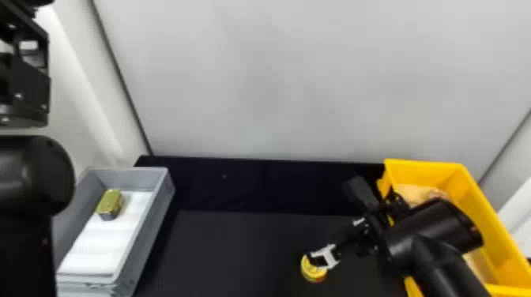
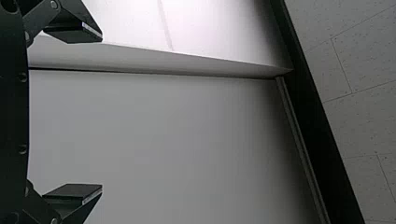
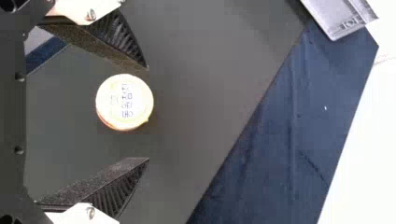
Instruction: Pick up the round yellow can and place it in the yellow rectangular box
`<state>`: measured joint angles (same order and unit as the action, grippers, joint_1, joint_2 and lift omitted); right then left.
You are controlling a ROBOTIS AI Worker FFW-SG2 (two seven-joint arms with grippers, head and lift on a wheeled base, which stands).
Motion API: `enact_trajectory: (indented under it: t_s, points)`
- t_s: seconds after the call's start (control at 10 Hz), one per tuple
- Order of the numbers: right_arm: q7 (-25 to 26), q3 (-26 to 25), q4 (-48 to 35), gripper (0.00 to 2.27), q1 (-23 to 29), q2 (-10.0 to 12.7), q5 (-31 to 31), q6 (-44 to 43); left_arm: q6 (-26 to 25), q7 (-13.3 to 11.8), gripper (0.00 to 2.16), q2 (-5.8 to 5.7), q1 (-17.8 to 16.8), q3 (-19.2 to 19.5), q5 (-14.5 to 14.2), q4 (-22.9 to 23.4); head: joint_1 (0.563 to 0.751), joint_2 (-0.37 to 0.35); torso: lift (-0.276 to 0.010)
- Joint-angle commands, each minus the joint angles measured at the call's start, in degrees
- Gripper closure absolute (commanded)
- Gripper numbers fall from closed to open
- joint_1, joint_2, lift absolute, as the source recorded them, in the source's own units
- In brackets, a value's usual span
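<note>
While my right arm [image 1: 430, 237] slants in across the yellow rectangular box's left wall, my right pincer [image 1: 324, 256] points down, ribbed black fingers [image 3: 119, 39] spread. The round yellow can [image 1: 314, 272] sits below them, ungripped, pale disc-shaped top up, on the matte dark counter [image 1: 237, 245], toward its right side. Yellow rectangular box [image 1: 488, 211]: smooth-walled, at counter's right edge, partly masked by my arm. Grey bin [image 1: 152, 221]: left edge, gold block [image 1: 110, 202] on white sheets [image 1: 98, 245]. Left arm [image 1: 33, 177]: head view's left side.
</note>
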<state>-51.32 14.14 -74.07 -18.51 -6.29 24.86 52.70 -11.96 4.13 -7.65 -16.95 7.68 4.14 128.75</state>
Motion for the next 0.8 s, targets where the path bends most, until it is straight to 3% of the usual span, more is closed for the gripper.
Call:
enact_trajectory:
  t_s: [0.0, 0.7]
  points:
    - [-0.2, 1.3, 2.4, 0.10, -0.2, 0.0, -0.4, -2.2, 0.0, 0.0, 0.14, 0.00, -0.1, 0.0, 0.0, 0.0, 0.663, 0.054, 0.009]
    - [-0.2, 3.3, 7.3, 0.09, -1.1, 0.1, -1.5, -5.7, 0.3, 0.1, 0.14, 0.09, -0.2, -0.2, 0.0, 0.0, 0.663, 0.054, 0.009]
